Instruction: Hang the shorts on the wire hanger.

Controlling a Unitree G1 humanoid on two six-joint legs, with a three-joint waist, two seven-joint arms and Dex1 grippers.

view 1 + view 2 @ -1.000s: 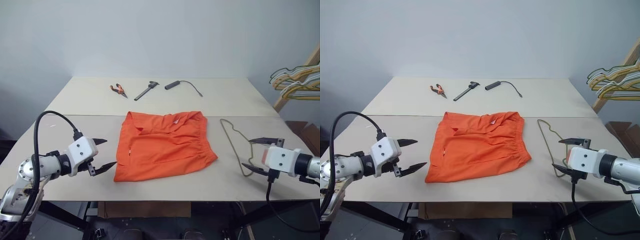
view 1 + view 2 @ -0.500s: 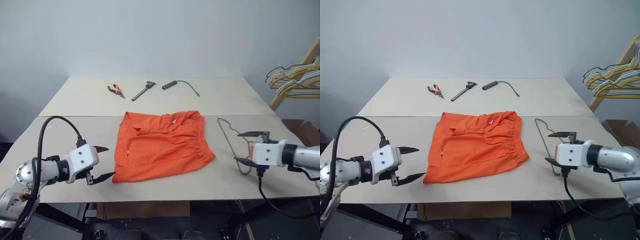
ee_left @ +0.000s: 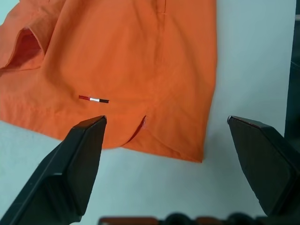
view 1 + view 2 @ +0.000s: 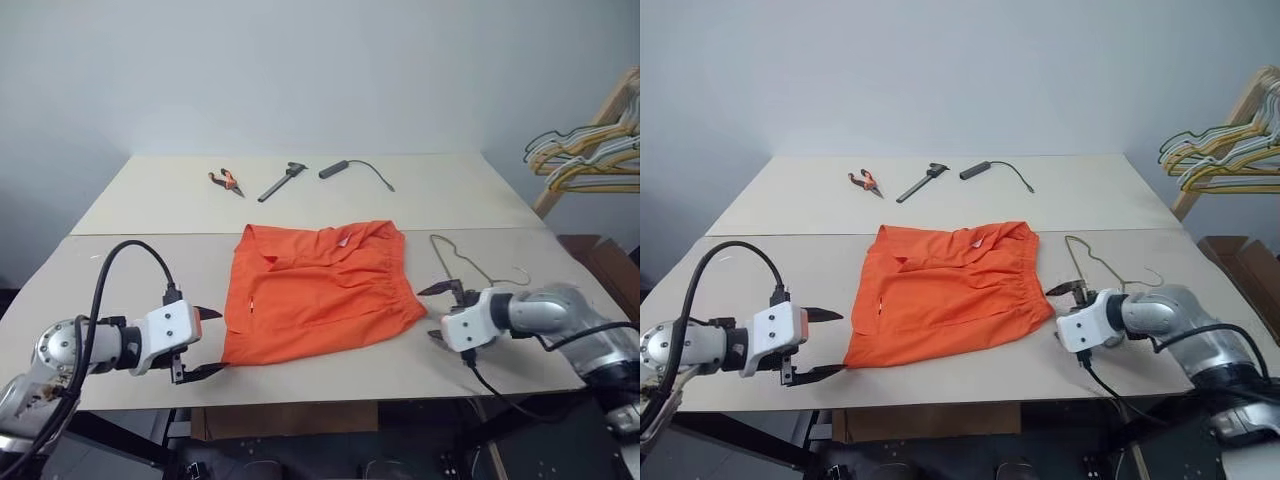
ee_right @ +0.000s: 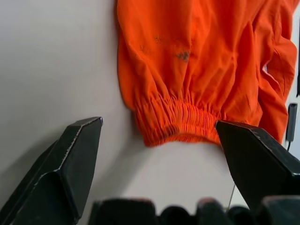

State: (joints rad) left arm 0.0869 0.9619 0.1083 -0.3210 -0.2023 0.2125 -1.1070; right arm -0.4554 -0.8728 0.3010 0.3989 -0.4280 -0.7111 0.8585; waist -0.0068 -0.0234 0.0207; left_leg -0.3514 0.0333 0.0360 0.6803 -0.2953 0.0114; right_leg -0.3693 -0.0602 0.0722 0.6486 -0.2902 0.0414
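Since the shorts [image 4: 322,290] are soft, floppy cloth lying flat in the middle of the frame, I'd guess they'll sag and slide unless pinched at the gathered waistband — the right-hand edge. The wire hanger [image 4: 462,264] sits just right of them, thin and light, probably skittish. Left gripper [image 4: 205,343] lower left and right gripper [image 4: 441,311] lower right are both spread wide, holding nothing. No containers here — just pliers [image 4: 224,180], a caliper and a small corded tool at the back of the table.
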